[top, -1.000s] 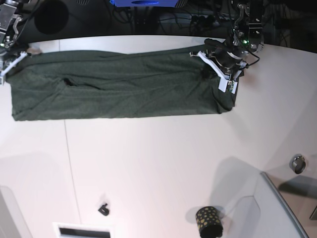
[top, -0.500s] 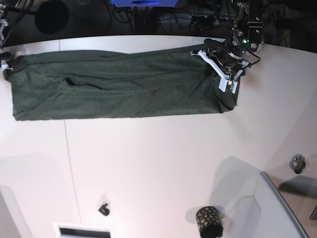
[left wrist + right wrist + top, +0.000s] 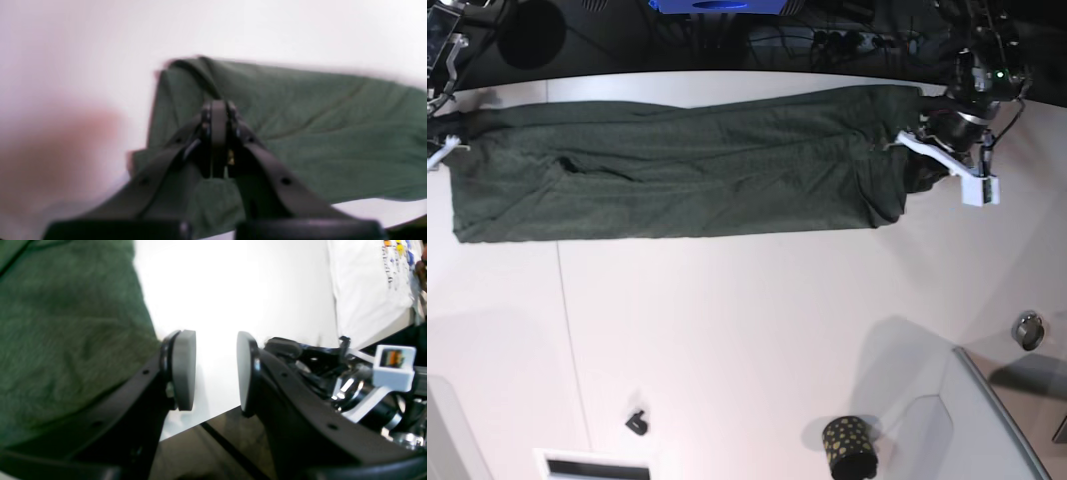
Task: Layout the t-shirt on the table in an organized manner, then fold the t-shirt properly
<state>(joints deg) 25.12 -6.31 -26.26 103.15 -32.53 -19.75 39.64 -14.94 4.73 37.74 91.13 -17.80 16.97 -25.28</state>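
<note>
The dark green t-shirt (image 3: 677,170) lies as a long band across the far side of the white table (image 3: 757,340). Its right end lies near my left gripper (image 3: 927,125). In the left wrist view that gripper (image 3: 218,113) is shut and empty, above the t-shirt (image 3: 317,133). My right gripper (image 3: 216,370) stands open just off the shirt's left end (image 3: 66,323). Only bare table (image 3: 217,290) shows between its grey pads (image 3: 183,370). In the base view that arm sits at the left edge.
A black gold-dotted cup (image 3: 848,446) stands near the front. A grey raised panel (image 3: 987,430) is beside it and a small metal ring (image 3: 1028,329) lies at the right. A small black piece (image 3: 636,423) lies front left. Dark floor with cables lies beyond the far edge.
My left gripper has moved right, leaving the shirt's right end in place. My right gripper has opened, let go of the left end and drawn back to the left.
</note>
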